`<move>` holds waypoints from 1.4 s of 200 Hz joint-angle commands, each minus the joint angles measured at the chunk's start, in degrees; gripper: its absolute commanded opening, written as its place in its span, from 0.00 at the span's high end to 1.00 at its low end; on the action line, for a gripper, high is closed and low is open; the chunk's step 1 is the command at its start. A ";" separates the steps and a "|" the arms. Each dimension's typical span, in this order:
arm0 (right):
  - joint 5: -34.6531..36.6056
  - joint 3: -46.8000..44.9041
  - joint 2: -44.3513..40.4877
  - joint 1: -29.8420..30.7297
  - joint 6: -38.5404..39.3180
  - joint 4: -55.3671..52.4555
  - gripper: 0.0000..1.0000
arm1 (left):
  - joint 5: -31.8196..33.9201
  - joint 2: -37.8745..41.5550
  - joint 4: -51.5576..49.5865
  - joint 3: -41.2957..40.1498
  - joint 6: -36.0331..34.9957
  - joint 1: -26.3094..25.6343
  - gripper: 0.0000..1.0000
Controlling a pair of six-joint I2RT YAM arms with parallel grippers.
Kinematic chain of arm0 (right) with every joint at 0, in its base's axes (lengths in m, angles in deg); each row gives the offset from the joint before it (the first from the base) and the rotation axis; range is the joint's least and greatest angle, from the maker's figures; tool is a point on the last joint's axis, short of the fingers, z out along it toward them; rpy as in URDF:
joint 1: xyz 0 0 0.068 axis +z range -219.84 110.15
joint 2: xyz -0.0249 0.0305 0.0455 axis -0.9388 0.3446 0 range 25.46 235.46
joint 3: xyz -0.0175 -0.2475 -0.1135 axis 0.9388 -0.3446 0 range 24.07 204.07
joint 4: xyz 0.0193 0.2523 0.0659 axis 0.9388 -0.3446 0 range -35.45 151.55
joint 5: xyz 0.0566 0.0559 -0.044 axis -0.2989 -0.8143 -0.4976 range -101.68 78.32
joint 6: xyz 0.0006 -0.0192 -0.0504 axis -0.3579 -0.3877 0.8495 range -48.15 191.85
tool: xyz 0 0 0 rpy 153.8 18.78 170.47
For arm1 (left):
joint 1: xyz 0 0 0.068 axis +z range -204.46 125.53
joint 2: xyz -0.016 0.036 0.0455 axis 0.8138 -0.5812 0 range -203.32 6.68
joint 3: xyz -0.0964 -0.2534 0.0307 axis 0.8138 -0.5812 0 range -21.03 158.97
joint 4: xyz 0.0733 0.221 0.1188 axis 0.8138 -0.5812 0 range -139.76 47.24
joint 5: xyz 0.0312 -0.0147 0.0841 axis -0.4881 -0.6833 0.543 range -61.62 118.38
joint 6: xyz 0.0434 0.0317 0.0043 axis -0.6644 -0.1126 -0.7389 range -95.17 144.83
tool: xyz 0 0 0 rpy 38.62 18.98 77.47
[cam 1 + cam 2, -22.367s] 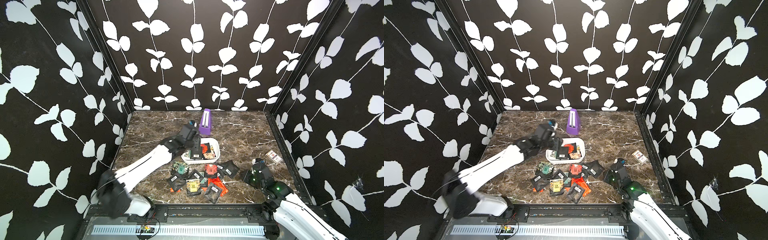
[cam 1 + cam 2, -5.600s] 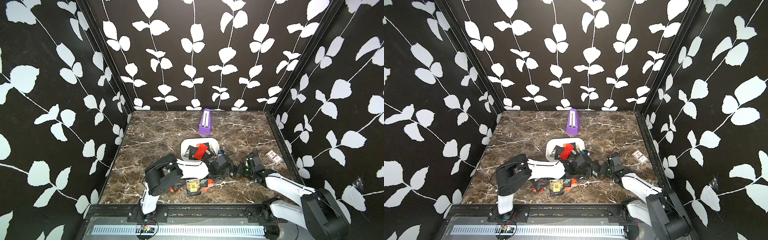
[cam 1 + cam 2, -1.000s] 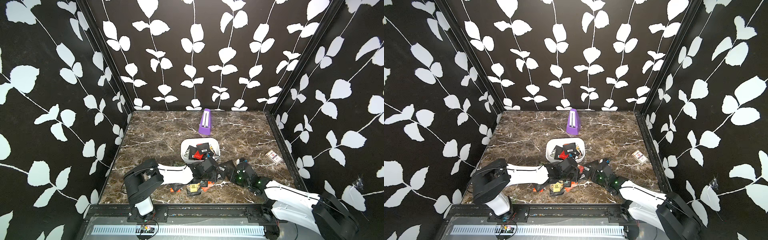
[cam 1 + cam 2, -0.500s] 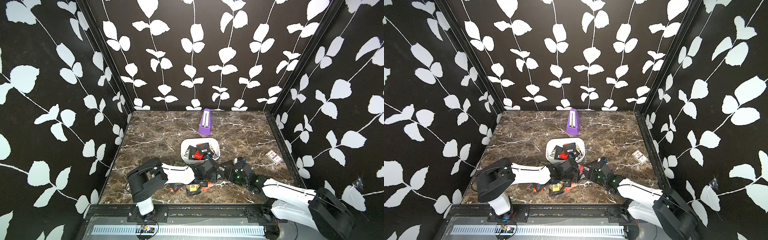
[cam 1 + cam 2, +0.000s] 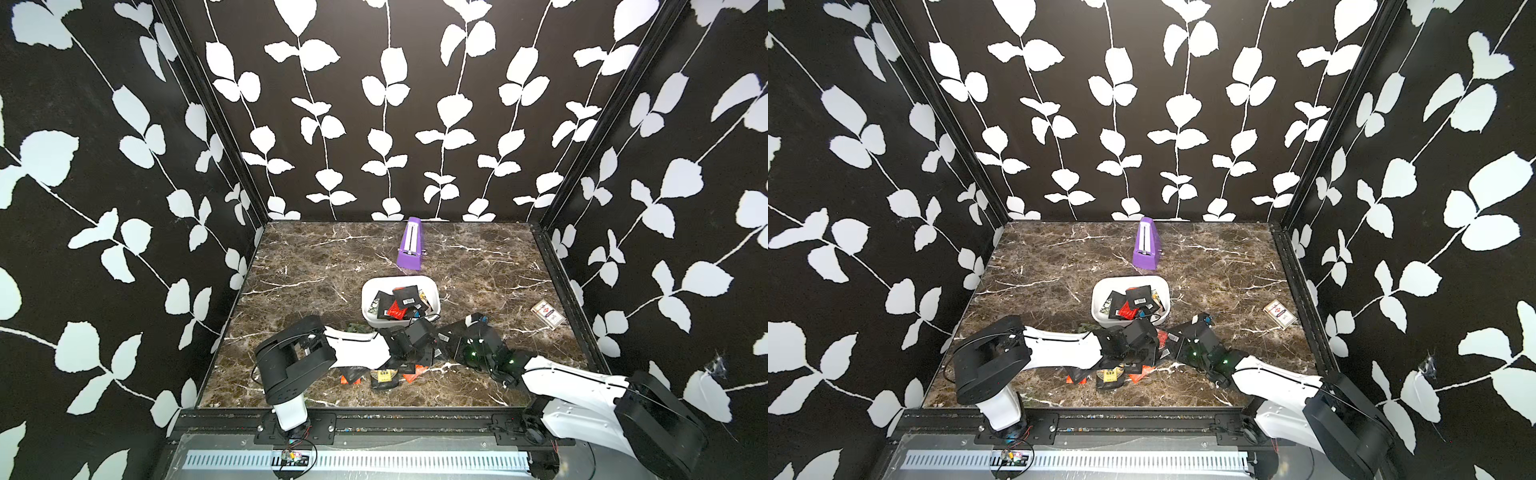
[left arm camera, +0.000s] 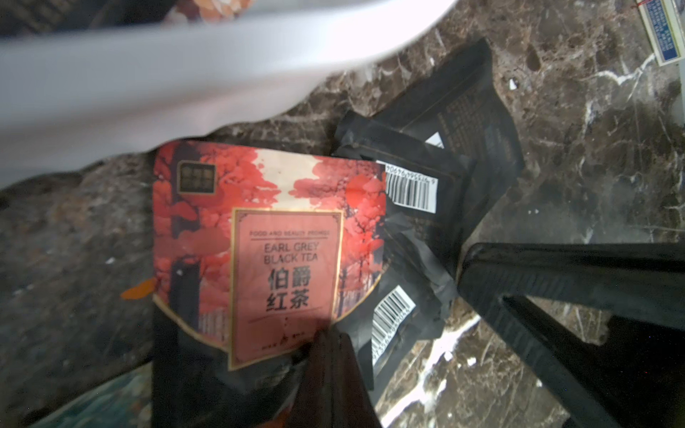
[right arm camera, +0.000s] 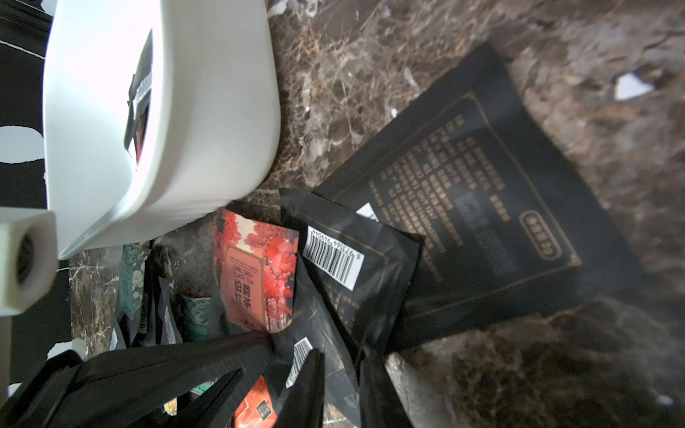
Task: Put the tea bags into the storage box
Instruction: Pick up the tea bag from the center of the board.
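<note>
The left arm (image 5: 353,351) and right arm (image 5: 569,380) stretched low from the tabletop's (image 5: 311,266) front edge, meeting before the storage box (image 5: 367,307) at mid-tabletop. The left pincer (image 6: 328,342) was pressed together on a red tea bag's (image 6: 267,237) lower edge, among loose tea bags (image 5: 384,376). The right pincer (image 5: 442,347) sat among black ones; pinching or not, I cannot tell.
</note>
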 commanded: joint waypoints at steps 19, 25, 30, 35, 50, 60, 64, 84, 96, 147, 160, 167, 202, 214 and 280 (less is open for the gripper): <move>0.30 1.84 2.01 1.01 -0.49 2.20 0.80 | 0.81 -1.55 -2.81 0.23 -0.01 -0.44 1.00; 0.31 1.93 2.14 1.10 -0.49 2.15 0.80 | 0.73 -1.71 -2.81 0.28 0.02 -0.49 1.00; 0.37 1.90 2.12 1.12 -0.41 2.15 0.80 | 0.68 -1.77 -2.81 0.42 0.03 -0.48 1.00; 0.51 1.83 2.12 1.19 -0.49 2.09 0.80 | 0.62 -1.89 -2.86 0.46 0.08 -0.52 1.00; 0.82 1.37 1.95 1.21 -0.64 2.00 0.80 | 0.38 -2.01 -2.96 0.53 0.09 -0.53 1.00; 0.91 0.90 1.64 1.21 -0.84 2.05 0.79 | 0.49 -2.06 -2.97 0.44 0.12 -0.60 1.00; 0.92 0.73 1.55 1.22 -0.92 2.13 0.79 | 0.57 -2.07 -2.94 0.46 0.08 -0.62 1.00; 0.80 0.50 1.16 1.48 -1.11 2.15 0.79 | 0.62 -2.13 -3.06 0.37 0.13 -0.62 1.00; 0.93 0.43 1.15 1.80 -1.11 1.94 0.79 | 0.53 -2.18 -2.90 0.29 0.09 -0.70 1.00; 1.60 0.45 1.43 2.09 -1.63 2.11 0.77 | 0.57 -2.17 -2.83 0.21 0.05 -0.79 1.00; 1.92 0.19 1.50 2.18 -1.80 1.99 0.76 | 0.67 -2.08 -2.90 0.32 -0.09 -0.79 1.00; 2.03 0.11 1.50 2.15 -1.89 1.89 0.76 | 0.70 -2.07 -3.05 0.31 -0.07 -0.79 1.00; 2.22 -0.29 1.22 2.29 -1.98 1.24 0.75 | 0.49 -2.38 -2.88 0.43 -0.01 -0.79 1.00; 2.40 -0.45 1.03 2.31 -1.98 1.09 0.74 | 0.45 -2.37 -2.80 0.46 -0.01 -0.80 1.00; 3.02 -0.84 1.73 2.36 -2.49 1.01 0.74 | 0.45 -2.43 -3.00 0.47 -0.01 -0.88 1.00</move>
